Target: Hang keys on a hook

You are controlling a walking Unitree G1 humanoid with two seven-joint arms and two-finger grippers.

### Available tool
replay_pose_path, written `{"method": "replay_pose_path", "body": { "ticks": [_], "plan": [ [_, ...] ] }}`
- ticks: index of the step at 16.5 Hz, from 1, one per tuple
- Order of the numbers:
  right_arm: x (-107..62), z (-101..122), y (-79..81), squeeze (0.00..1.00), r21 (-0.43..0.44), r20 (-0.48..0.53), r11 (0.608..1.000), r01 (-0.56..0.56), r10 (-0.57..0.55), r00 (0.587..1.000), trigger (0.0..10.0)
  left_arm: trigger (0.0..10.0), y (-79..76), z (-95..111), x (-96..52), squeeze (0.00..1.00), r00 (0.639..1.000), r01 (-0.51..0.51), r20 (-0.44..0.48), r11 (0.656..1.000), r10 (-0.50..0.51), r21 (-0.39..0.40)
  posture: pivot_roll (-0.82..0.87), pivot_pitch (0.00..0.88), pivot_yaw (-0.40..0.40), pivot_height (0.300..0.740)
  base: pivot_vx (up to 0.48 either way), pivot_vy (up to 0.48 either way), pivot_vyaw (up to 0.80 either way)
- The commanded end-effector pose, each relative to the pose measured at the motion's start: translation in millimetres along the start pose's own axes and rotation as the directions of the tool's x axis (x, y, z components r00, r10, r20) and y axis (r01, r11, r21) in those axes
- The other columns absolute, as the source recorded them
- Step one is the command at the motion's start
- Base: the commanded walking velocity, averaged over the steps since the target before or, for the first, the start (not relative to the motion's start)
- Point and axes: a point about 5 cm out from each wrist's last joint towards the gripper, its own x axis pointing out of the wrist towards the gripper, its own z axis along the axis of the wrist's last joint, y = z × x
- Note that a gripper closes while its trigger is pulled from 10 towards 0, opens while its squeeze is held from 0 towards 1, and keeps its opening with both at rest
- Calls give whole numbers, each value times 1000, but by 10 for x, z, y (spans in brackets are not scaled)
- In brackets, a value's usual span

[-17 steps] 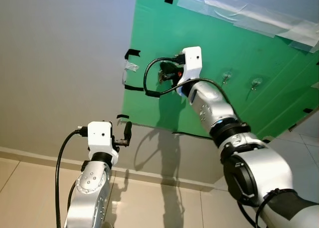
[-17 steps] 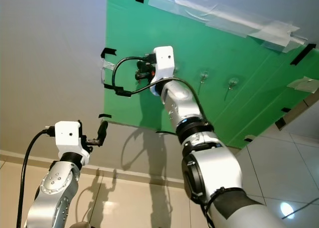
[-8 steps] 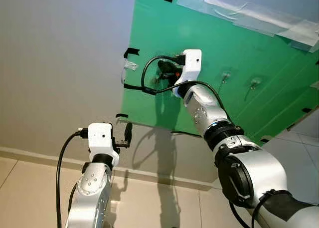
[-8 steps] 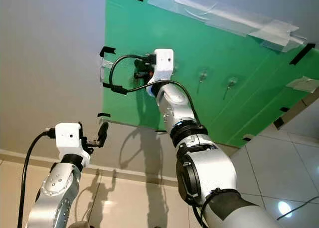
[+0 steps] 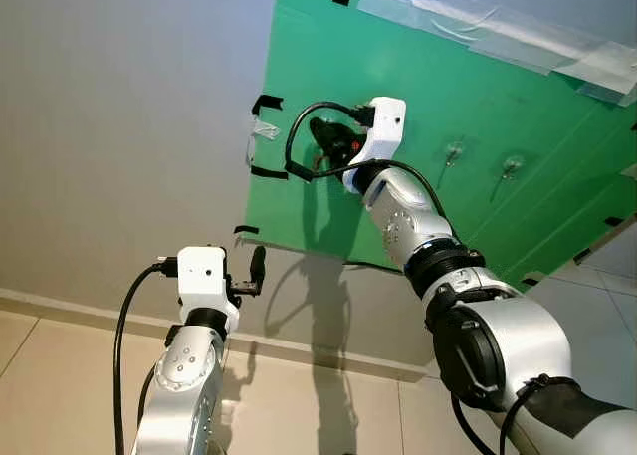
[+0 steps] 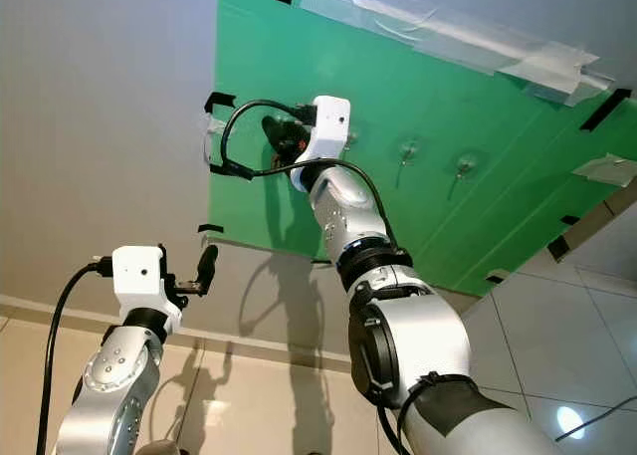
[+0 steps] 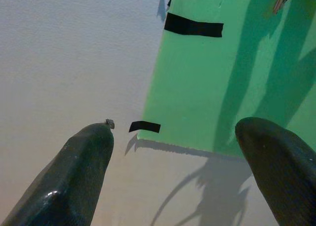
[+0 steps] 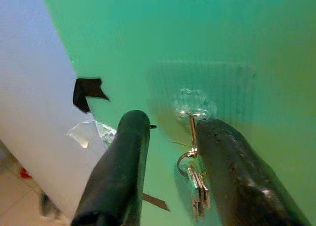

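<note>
Where the green board (image 5: 478, 126) fills the upper right of the head view, we see the right arm stretched up and away from the lower right corner, its elbow low and its wrist against the board's left part. The right gripper (image 8: 170, 152) is released: in its wrist view the two black fingers (image 8: 121, 171) stand apart with a clear hook (image 8: 192, 107) between them, stuck to the board. The keys (image 8: 197, 184) hang from that hook's metal stem on a ring, just beside one finger; we cannot tell whether that finger touches them.

The left arm rises from the bottom left of the head view, forearm upright, and the left gripper (image 7: 182, 157) is held spread and empty in front of the grey wall (image 5: 129, 126), below the board's lower left corner. Black tape (image 7: 193, 25) marks the board's left edge. Two more hooks (image 5: 453, 154) sit further right on the board, with bare green around them. Tiled floor (image 5: 60, 375) lies along the bottom.
</note>
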Motion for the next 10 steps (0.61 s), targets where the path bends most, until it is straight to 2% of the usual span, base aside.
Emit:
{"method": "replay_pose_path", "body": {
  "ticks": [1, 2, 3, 4, 5, 6, 7, 8, 10],
  "plan": [
    [-34, 346, -183, 1000, -100, 170, 990, 104, -86, 982, 10000, 10000, -84, 40, 8, 0, 999, 28, 18, 1000, -28, -4, 140, 48, -214, 740, 0, 0, 0],
    [-56, 478, -180, 1000, -202, 259, 969, 145, -90, 962, 10000, 10000, -87, 40, 7, 0, 999, 30, 18, 1000, -30, -3, 142, 48, -215, 740, 0, 0, 0],
    [-61, 511, -173, 1000, -228, 280, 962, 150, -83, 956, 10000, 10000, -87, 39, 5, 0, 999, 30, 18, 1000, -30, -3, 142, 48, -215, 740, 0, 0, 0],
    [-145, 632, -193, 1000, -331, 373, 922, 201, -68, 925, 10000, 10000, -79, 24, 6, 0, 1000, 27, 15, 1000, -27, 7, 138, 33, -217, 740, 0, 0, 0],
    [-292, 663, -265, 1000, -385, 434, 888, 250, -65, 898, 10000, 10000, -69, 14, 18, 0, 999, 29, 12, 999, -29, 36, 137, 26, -213, 740, 0, 0, 0],
    [-292, 663, -265, 1000, -385, 434, 888, 250, -65, 898, 10000, 10000, -69, 14, 18, 0, 999, 29, 12, 999, -29, 36, 137, 26, -213, 740, 0, 0, 0],
    [-389, 626, -326, 1000, -377, 442, 886, 269, -83, 893, 10000, 10000, -58, 15, 35, 0, 999, 32, 11, 998, -32, 47, 129, 11, -198, 740, 0, 0, 0],
    [-657, 454, -465, 1000, -340, 439, 882, 326, -158, 885, 10000, 10000, -30, 42, 108, 0, 998, 58, 14, 996, -59, 67, 102, 0, -154, 740, 0, 0, 0],
    [-1023, 212, -610, 1000, -268, 417, 866, 422, -290, 861, 10000, 10000, 8, 92, 220, 0, 994, 103, 9, 990, -105, 98, 73, 0, -91, 740, 0, 0, 0]
  ]
}}
